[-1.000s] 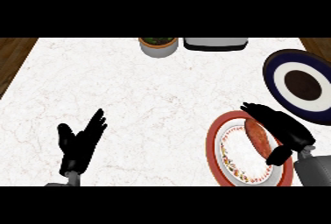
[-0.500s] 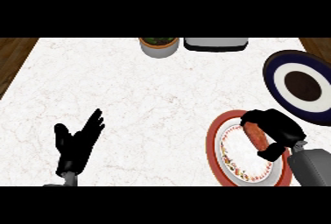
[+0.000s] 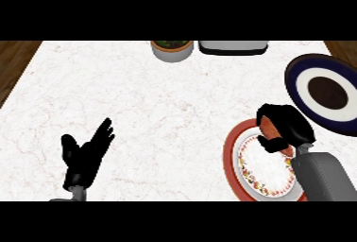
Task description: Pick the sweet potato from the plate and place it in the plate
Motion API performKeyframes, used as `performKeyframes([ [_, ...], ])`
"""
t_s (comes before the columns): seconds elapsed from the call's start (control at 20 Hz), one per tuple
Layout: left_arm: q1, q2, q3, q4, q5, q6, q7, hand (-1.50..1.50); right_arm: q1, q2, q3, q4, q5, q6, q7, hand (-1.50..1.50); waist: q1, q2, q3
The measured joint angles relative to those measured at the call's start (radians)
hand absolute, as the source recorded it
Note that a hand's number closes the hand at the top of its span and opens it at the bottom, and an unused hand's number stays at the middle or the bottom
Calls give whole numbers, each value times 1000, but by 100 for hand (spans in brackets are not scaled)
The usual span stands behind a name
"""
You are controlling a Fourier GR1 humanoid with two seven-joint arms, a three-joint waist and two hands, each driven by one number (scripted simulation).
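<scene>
Now, head view only: right hand (image 3: 284,126) has gone from flat over the red-rimmed plate (image 3: 230,151) 1 s ago to fingers and thumb curled round the sweet potato (image 3: 268,126), w/ the curl already starting 0.5 s ago. So grasp looks made; lift + carry to the dark-blue plate (image 3: 298,78) at the counter's right edge not yet done. Potato is orange-red, mostly hidden by the hand, sitting at the red plate's far rim near the right edge; can't tell if it's off the plate yet. Left hand (image 3: 85,153) rests unclenched, fingers up, near the front-left edge, no change.
</scene>
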Motion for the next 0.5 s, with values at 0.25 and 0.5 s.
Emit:
performKeyframes([
  [0.25,-12,-1,-4,-4,-4,1,5,0,-99,166,-138,-18,25,-219,340,150,11,3,2],
  [0.5,-34,-5,-15,-2,-10,-1,17,0,-215,236,-170,-37,158,-499,626,150,36,7,0],
])
